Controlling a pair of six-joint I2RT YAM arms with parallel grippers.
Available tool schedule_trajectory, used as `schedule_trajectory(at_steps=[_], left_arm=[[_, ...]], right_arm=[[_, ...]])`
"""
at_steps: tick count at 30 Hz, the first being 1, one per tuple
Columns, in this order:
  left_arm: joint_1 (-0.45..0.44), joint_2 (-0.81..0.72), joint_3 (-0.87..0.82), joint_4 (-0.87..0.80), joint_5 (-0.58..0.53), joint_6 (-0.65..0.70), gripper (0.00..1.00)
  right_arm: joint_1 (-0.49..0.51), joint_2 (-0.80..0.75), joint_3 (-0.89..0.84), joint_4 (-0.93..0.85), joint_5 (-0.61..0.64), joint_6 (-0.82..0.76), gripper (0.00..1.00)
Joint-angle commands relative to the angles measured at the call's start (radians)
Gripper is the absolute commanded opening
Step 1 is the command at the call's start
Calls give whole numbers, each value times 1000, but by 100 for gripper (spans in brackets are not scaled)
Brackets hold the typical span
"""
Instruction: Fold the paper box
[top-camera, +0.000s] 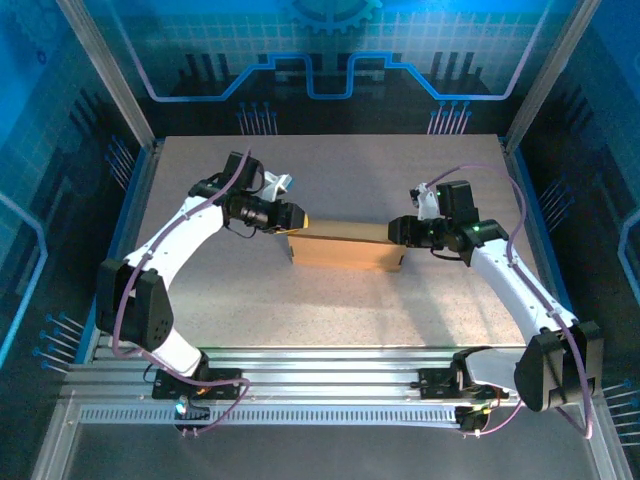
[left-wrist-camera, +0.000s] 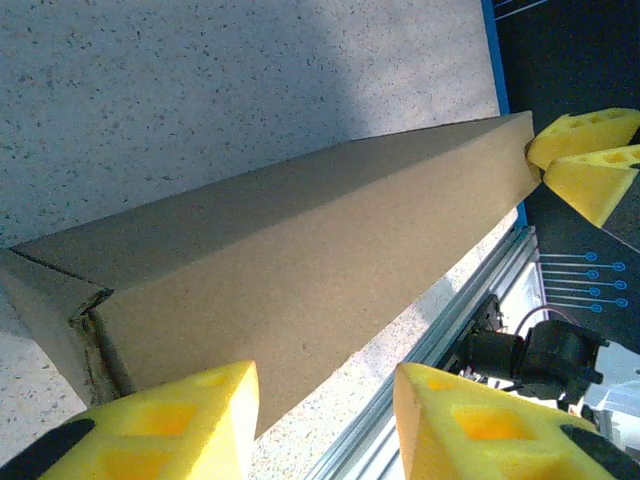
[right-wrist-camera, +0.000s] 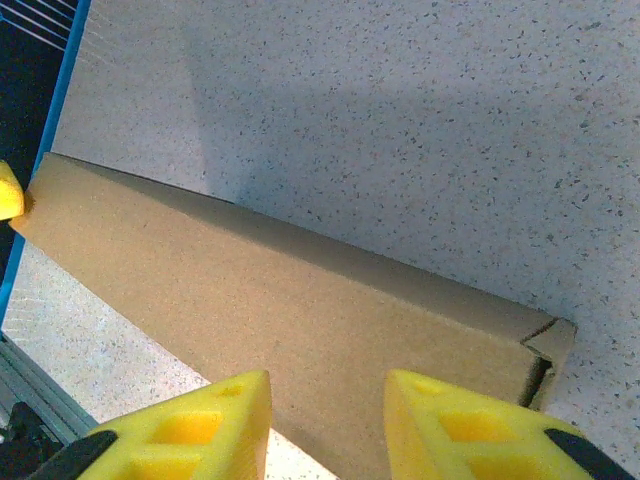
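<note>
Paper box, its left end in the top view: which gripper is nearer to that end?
Left. The left gripper is at that end of the paper box, while the right gripper is at the box's opposite end.

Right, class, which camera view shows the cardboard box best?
The top external view: the box appears whole, end to end. The left wrist view shows its long side and one folded corner close up; the right wrist view shows its long side and the other end's corner. Both crop it.

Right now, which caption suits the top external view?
Left fingers and right fingers wait at opposite ends of the paper box on the table.
</note>
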Motion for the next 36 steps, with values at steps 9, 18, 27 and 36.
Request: schedule_trajectory(at_steps=[9,18,27,36], left_arm=[[-38,-26,-146,48,-129,16,35],[-46,-116,-223,167,-155,-19,35],[-45,-210,-215,309,-154,-62,49],[-46,-280,-194,294,-159,-141,92]], right_arm=[[-6,3,-61,-56,42,-28,38],[6,-1,-60,-45,69,-37,39],[11,-25,76,-18,-36,-93,55],[43,-68,112,-88,-40,-206,79]])
